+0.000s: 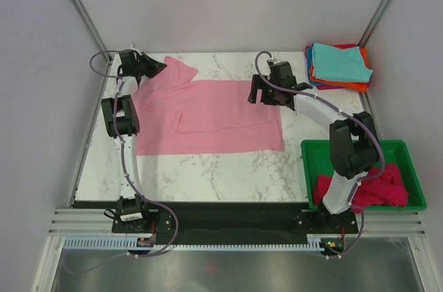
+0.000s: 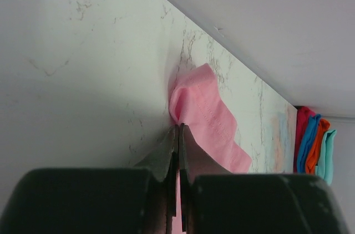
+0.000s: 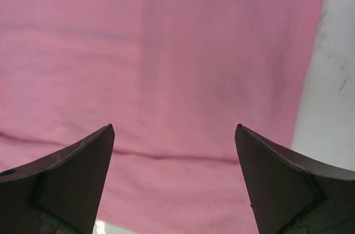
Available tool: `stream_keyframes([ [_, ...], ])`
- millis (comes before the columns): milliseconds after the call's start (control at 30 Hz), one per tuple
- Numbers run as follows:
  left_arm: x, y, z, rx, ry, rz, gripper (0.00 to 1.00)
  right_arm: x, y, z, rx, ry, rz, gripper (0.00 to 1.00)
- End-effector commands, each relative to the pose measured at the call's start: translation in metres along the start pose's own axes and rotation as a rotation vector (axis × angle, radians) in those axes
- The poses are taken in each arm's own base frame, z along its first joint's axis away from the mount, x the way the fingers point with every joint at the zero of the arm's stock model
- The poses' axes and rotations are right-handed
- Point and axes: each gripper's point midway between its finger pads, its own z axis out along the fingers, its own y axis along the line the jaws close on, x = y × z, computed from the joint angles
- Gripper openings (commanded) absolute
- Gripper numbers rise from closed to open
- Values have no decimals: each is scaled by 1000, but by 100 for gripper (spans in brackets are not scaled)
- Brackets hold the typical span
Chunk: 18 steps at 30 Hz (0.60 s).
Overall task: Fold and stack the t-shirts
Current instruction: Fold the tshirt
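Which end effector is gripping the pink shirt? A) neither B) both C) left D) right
C: the left end effector is pinched shut on a sleeve of the light pink t-shirt, while the right end effector hangs open above the cloth.

A robotics lab cell: plain white panel walls (image 1: 228,1) on grey metal frame posts (image 1: 75,1) enclose a white marble-patterned desk (image 1: 208,171), with a black-and-white left robot arm (image 1: 121,115) and right robot arm (image 1: 349,147) bolted at its edge.
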Motion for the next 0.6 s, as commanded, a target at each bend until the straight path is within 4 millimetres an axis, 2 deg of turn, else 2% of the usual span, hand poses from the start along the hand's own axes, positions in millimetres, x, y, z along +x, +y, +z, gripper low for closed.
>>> stream_keyframes([
  [0, 5, 10, -5, -43, 3, -44, 2, -57, -23, 17, 68, -103, 21, 98],
  [67, 5, 12, -6, -55, -3, -48, 2, -76, -40, 32, 114, -125, 41, 98],
  [167, 6, 10, -6, -51, 0, -50, 2, -89, -64, 53, 177, -124, 56, 97],
  [233, 5, 11, -7, -48, 0, -50, 2, -98, -74, 60, 218, -130, 56, 96],
  [267, 6, 11, -6, -46, 3, -50, 2, -91, -81, 71, 238, -106, 41, 95],
  [333, 8, 9, -5, -38, 8, -49, 2, -100, -88, 76, 274, -124, 31, 95],
  [367, 6, 9, -6, -37, 6, -48, 2, -95, -91, 86, 282, -107, 16, 95],
  [433, 7, 9, -6, -35, 8, -46, 2, -108, -95, 92, 296, -131, 16, 95],
  [500, 7, 9, -5, -34, 7, -45, 2, -107, -104, 107, 317, -123, 13, 94],
  [533, 7, 8, -6, -32, 7, -44, 2, -117, -104, 109, 326, -144, 12, 93],
  [567, 8, 9, -5, -30, 11, -45, 2, -109, -110, 121, 341, -123, 7, 92],
])
